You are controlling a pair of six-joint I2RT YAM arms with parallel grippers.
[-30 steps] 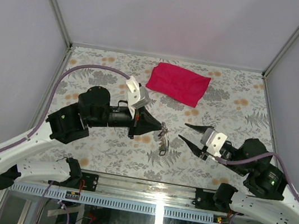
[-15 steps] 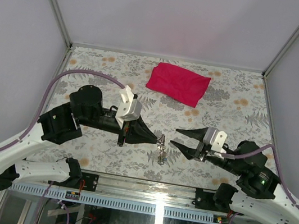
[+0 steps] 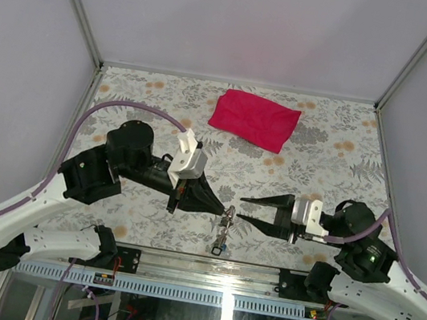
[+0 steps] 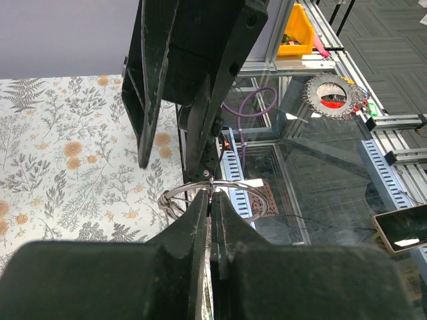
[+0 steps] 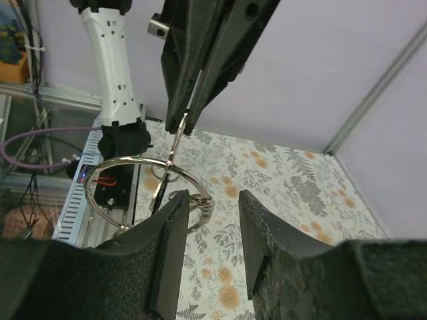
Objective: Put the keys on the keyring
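Note:
My left gripper (image 3: 225, 208) is shut on the thin silver keyring (image 3: 229, 212) and holds it above the table near the front edge. In the left wrist view the jaws (image 4: 211, 198) pinch the ring's wire (image 4: 248, 189). Small keys (image 3: 220, 236) hang from the ring, with a dark tag at the bottom; a small blue tag is just beside it. My right gripper (image 3: 241, 209) is open, with its fingertips level and just right of the ring. In the right wrist view (image 5: 212, 201) the ring (image 5: 117, 163) sits just ahead of the left finger (image 5: 172, 220), with another thin metal part crossing it.
A red cloth (image 3: 254, 119) lies flat at the back middle of the floral table (image 3: 336, 155). The table's front edge and a metal rail (image 3: 205, 266) lie just below the hanging keys. Purple walls enclose the sides and back.
My left gripper has carried the ring and keys nearer the front edge. My right gripper has moved left toward the ring, still open.

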